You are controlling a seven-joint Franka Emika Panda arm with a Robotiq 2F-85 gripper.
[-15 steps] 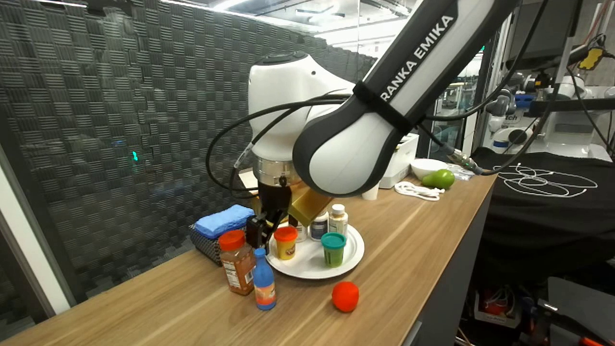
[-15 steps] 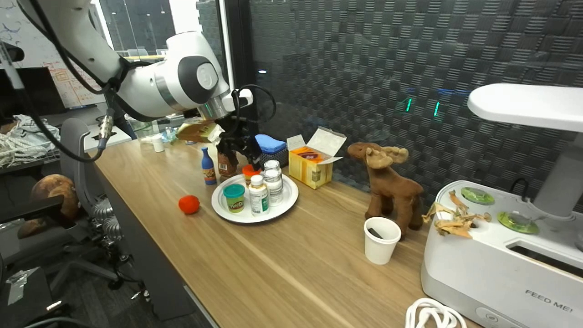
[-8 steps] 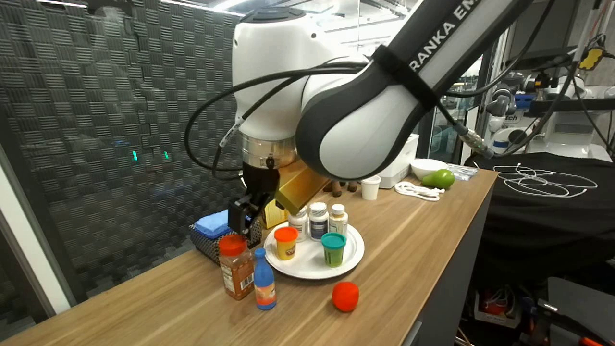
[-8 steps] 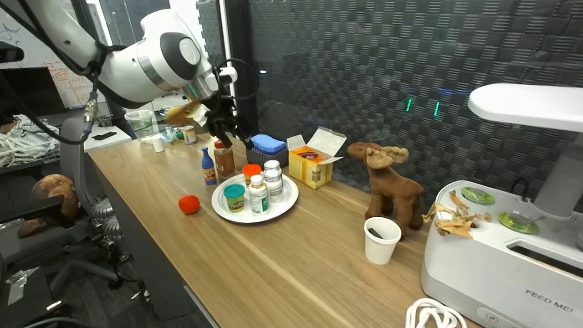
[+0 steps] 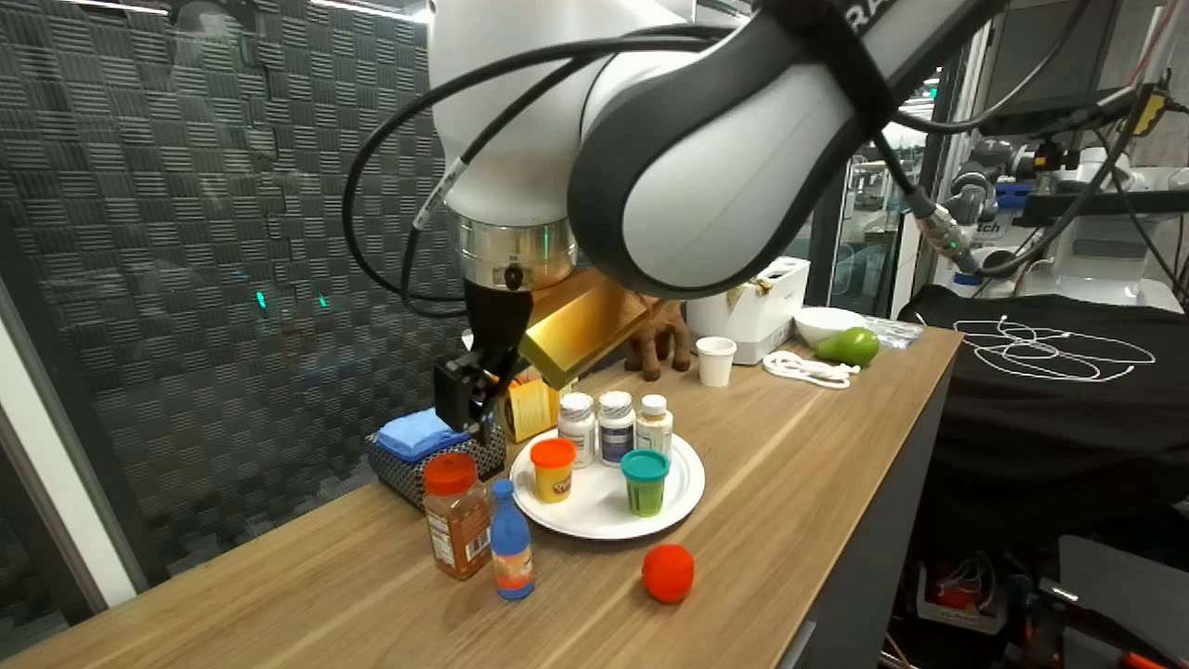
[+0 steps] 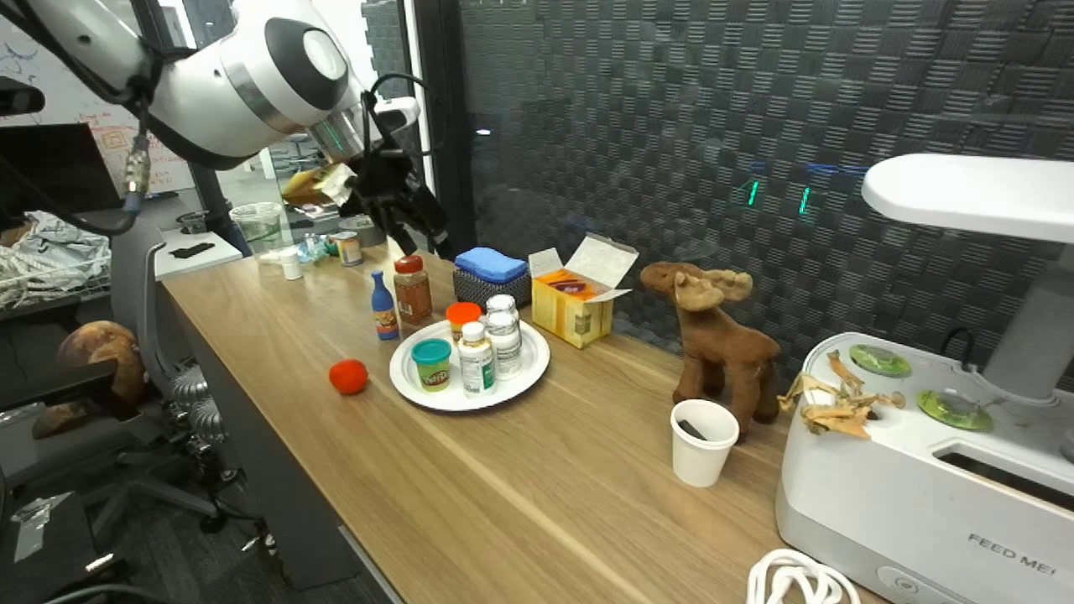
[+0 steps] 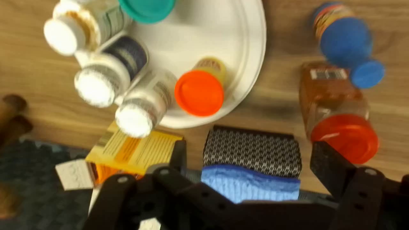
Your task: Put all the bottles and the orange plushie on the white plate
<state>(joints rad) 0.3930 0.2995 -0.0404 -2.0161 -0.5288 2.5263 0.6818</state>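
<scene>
Blue bottle [image 5: 512,548]: on the bench [image 5: 353,581], near the white plate [image 5: 594,514]
Tool [image 7: 249,150]: spread apart, holding nothing
Red-capped jar [image 5: 458,520]: may topple into that bottle if the tool descends askew

A robotics lab with office furnishings.
A Franka Emika Panda arm [image 5: 706,204] hangs over a wood-grain counter [image 5: 790,446], and in an exterior view more robot joints [image 5: 975,192] show in the background. An exterior view also shows a whiteboard [image 6: 67,88] with handwriting, a black monitor [image 6: 59,168] and a grey office chair [image 6: 130,268]. Dark textured panels [image 6: 755,101] line the wall.
</scene>
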